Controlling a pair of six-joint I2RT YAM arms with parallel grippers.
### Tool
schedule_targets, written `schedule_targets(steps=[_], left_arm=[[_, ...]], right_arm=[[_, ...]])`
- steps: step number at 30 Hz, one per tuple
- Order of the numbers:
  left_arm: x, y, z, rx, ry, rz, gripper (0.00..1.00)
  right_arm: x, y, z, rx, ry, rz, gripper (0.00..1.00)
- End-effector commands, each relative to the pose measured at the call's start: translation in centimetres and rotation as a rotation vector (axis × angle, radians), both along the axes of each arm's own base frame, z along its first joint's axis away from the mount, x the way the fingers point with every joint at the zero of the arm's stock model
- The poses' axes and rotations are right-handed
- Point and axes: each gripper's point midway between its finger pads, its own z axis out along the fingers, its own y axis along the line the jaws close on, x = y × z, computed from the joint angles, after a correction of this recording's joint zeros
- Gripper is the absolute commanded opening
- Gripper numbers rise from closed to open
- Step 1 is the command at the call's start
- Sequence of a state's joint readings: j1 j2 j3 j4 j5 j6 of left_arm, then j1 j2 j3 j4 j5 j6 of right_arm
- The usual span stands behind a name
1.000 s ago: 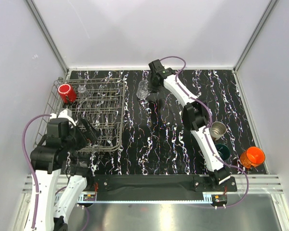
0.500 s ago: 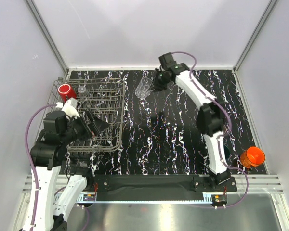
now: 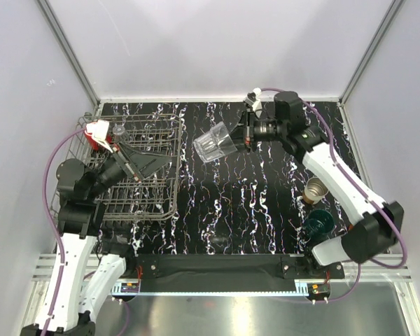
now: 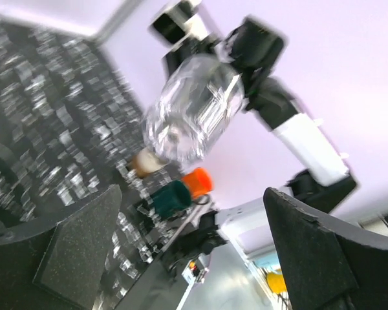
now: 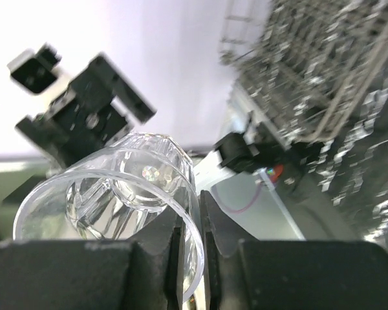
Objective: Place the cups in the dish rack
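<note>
While aloft, clear cup (image 3: 215,145) now higher

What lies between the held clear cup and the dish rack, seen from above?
Only a bare strip of table, as the top view shows; the cup is apart from the rack.

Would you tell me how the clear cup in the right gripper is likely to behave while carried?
The clear cup looks rigid and light, being thin-walled. The right gripper pinches only its glossy rim, so it may slip or pivot. Round-sided, it would probably roll if laid down.
</note>
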State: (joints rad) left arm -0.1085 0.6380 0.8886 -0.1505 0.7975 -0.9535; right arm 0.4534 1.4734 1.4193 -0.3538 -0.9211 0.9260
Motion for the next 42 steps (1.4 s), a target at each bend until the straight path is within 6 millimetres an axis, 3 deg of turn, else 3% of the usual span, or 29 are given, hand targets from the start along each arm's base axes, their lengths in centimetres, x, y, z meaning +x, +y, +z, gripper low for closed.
schedule_targets(steps=[1, 6, 10, 18, 31, 34, 37, 38, 41, 42], left_arm=[[-2.1, -1.6, 4.8, -0.086, -0.197, -0.147, 0.99], [-2.9, -3.6, 7.1, -0.107, -0.272, -0.245, 0.99], [-4.0, -6.3, 8.0, -0.124, -0.283, -0.32, 0.99], [-4.1, -9.2, 9.7, -0.187, -0.294, -0.348, 0.99], [-2.2, -10.6, 10.1, -0.178, -0.254, -0.316, 0.99], [-2.0, -11.0, 9.7, -0.171, -0.238, -0.325, 0.86], [-1.8, -11.4, 9.3, -0.164, -0.213, -0.331, 0.67], [-1.8, -11.5, 9.3, -0.162, -0.212, -0.338, 0.53], [-1.5, -11.7, 9.0, -0.143, -0.205, -0.336, 0.33], [-1.3, -11.7, 8.9, -0.135, -0.204, -0.326, 0.16]], right_arm=[[-4.7, -1.0, 5.9, 0.162, -0.069, 0.112, 0.02], [-7.0, -1.9, 8.3, 0.229, -0.095, 0.112, 0.0], [-7.5, -2.0, 9.5, 0.261, -0.094, 0.107, 0.0], [-7.0, -1.6, 9.7, 0.266, -0.096, 0.092, 0.0], [-6.9, -1.1, 9.1, 0.254, -0.095, 0.102, 0.0], [-6.6, -1.0, 8.9, 0.249, -0.095, 0.097, 0.0], [-6.2, -0.9, 8.7, 0.243, -0.1, 0.085, 0.01], [-6.1, -0.8, 8.6, 0.241, -0.097, 0.082, 0.02], [-5.7, -0.6, 8.4, 0.235, -0.101, 0.075, 0.14], [-5.5, -0.6, 8.2, 0.231, -0.105, 0.076, 0.17]])
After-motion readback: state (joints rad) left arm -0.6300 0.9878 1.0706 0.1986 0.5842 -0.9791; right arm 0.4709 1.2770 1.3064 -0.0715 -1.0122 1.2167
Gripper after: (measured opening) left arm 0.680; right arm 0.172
